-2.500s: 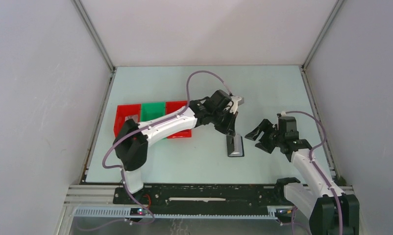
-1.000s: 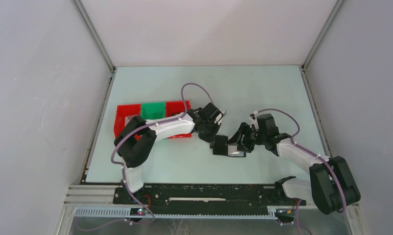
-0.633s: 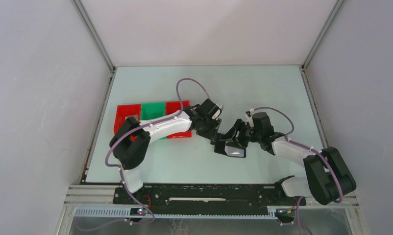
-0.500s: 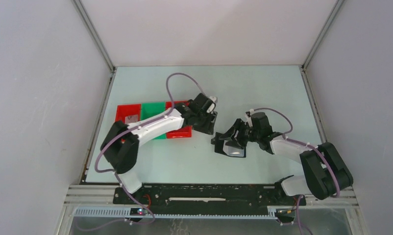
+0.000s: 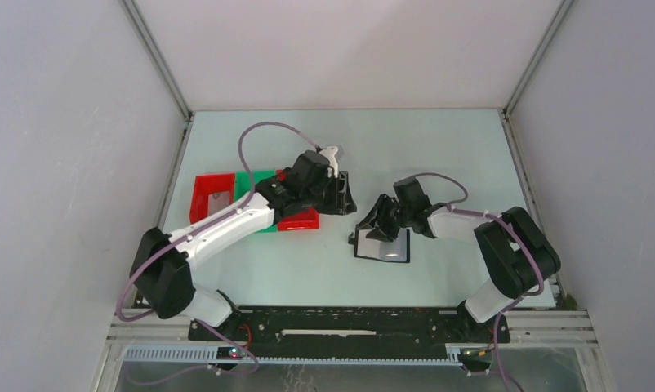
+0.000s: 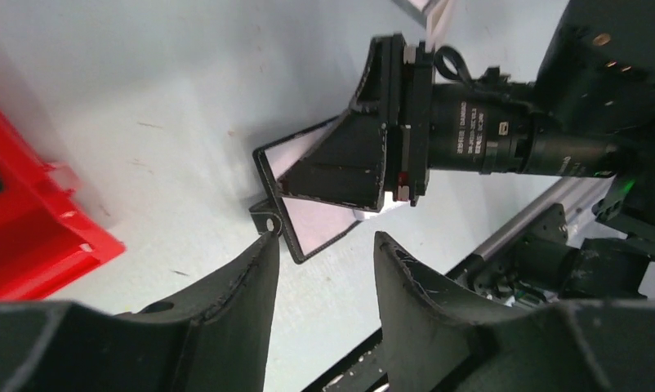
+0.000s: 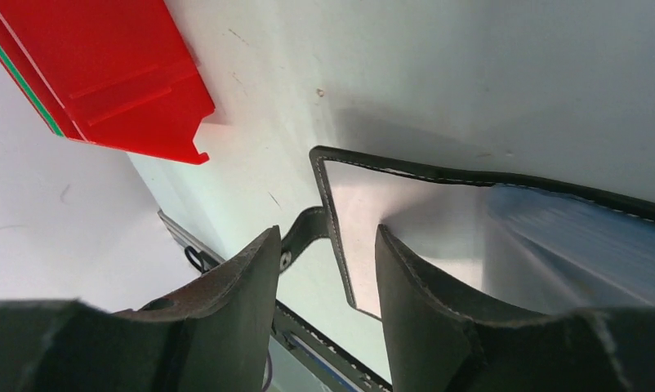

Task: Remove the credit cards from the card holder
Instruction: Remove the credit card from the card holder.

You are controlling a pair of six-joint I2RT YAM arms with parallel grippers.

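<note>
At the table's (image 5: pixel 438 147) left edge we see the red and green trays (image 5: pixel 214 196). Just right of them hangs the left gripper (image 6: pixel 326 241), fingers apart and empty. Further right, the card holder (image 5: pixel 389 249) lies opened flat on the table with clear, bluish plastic sleeves (image 7: pixel 569 237) inside. Over it is the right gripper (image 7: pixel 326 233), fingers spread, pinching nothing.

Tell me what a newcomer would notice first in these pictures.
The flat black folding card holder lies open on the pale table, right of centre. The right gripper is bent low over its left side, fingers apart. Just left of that, the left gripper hangs open and empty beside a row of red and green plastic trays.
</note>
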